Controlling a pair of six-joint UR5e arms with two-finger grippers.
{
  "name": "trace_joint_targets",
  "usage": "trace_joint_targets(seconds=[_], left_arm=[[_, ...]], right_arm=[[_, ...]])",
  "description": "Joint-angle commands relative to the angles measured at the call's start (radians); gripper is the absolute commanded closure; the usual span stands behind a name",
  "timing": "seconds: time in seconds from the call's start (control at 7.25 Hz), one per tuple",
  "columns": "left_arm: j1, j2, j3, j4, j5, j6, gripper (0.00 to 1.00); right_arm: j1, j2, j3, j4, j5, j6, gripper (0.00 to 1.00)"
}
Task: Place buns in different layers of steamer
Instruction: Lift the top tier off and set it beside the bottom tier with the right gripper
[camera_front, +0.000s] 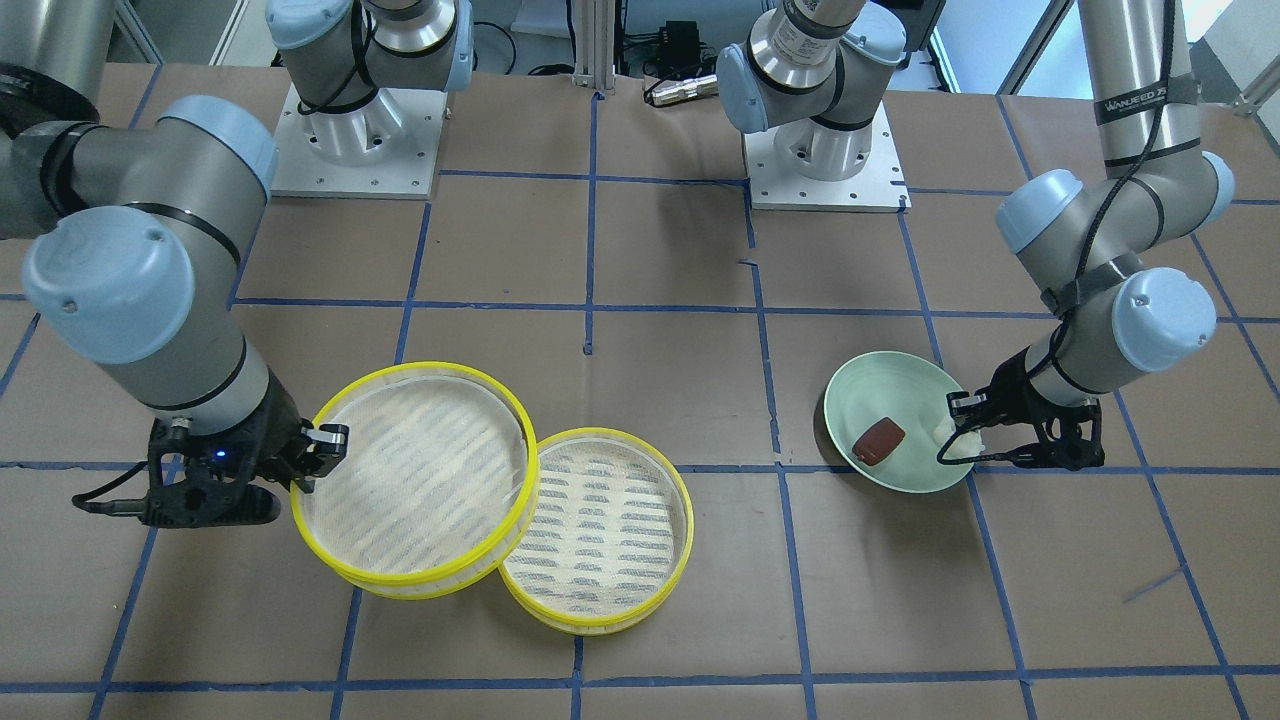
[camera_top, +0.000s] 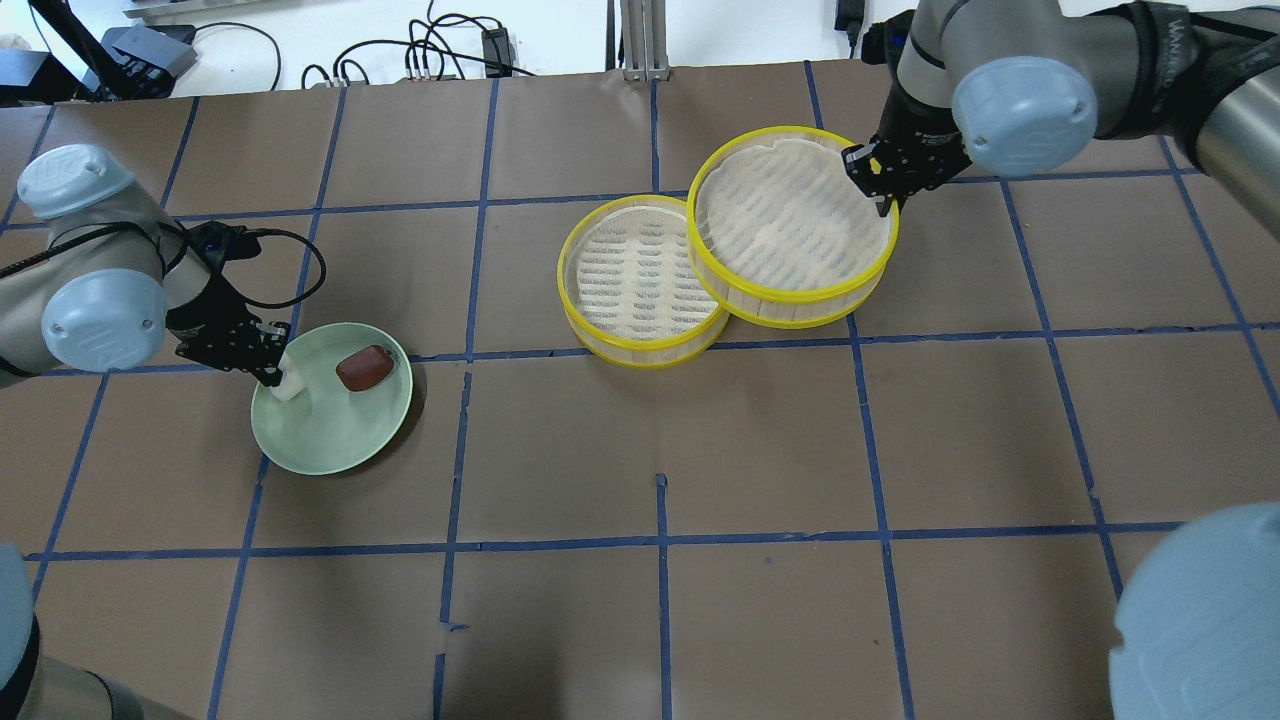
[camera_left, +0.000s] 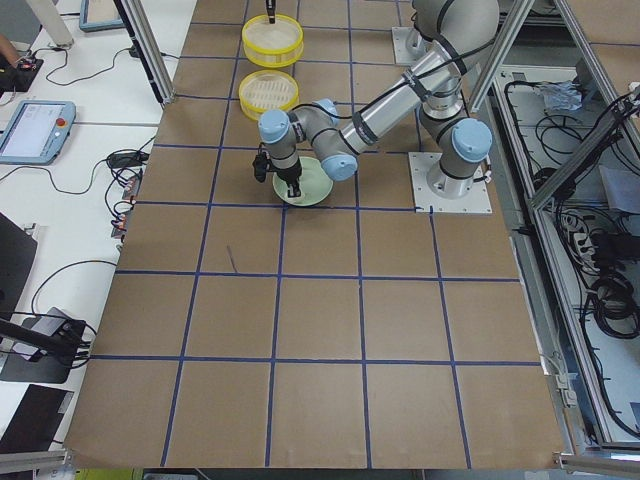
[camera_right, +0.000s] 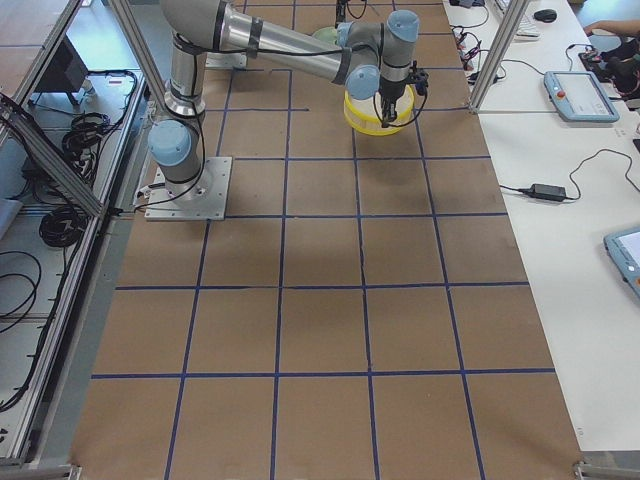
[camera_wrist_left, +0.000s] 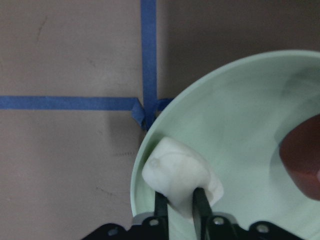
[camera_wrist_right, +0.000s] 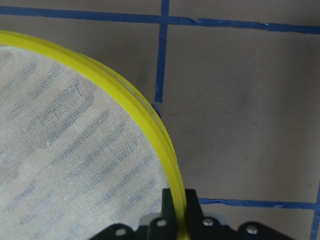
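The left pincer (camera_wrist_left: 180, 199) is closed to a narrow gap, its two dark fingers (camera_wrist_left: 200, 202) pressed into the creamy white bun (camera_wrist_left: 177, 172) from either side. The bun sits just inside the rim of the pale green plate (camera_wrist_left: 240, 100), at the edge nearest the arm. I cannot tell whether it still rests on the plate or is raised off it. The glossy reddish-brown bun (camera_front: 879, 440) lies nearer the middle of the same plate, just beside the white one but apart from it and free of the fingers.

The right pincer (camera_wrist_right: 180, 199) is nearly closed, clamped on the bright yellow rim of one steamer layer (camera_wrist_right: 145, 120), with one finger inside the rim and one outside. This layer, with its pale woven bottom streaked grey, partly overlaps the second steamer layer (camera_front: 600, 625). Its far side sits over that layer's near rim, and the pictures do not settle whether the two are touching there. The second layer lies flat on the surface (camera_front: 650, 250), brown sheeting crossed by a grid of blue tape lines.

Both layers hold no bun. The plate stands well apart from them, on the robot's left side of the surface.
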Motion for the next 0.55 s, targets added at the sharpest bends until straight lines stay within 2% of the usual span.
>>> trace_joint_targets(seconds=[0.0,0.14,0.41], left_arm=[[-0.04,0.065,0.041,0.008,0.0,-0.001,1.0],[-0.077,0.114,0.057,-0.01,-0.003,-0.004,1.0],[-0.256,0.136,0.157,-0.021,-0.04,-0.19,1.0]], right_arm=[[-0.027,0.002,0.0,-0.009,-0.01,-0.061,0.94],[-0.043,0.002,0.001,-0.009,-0.01,-0.094,0.94],[-0.062,0.0,0.004,-0.009,-0.01,-0.099,0.94]])
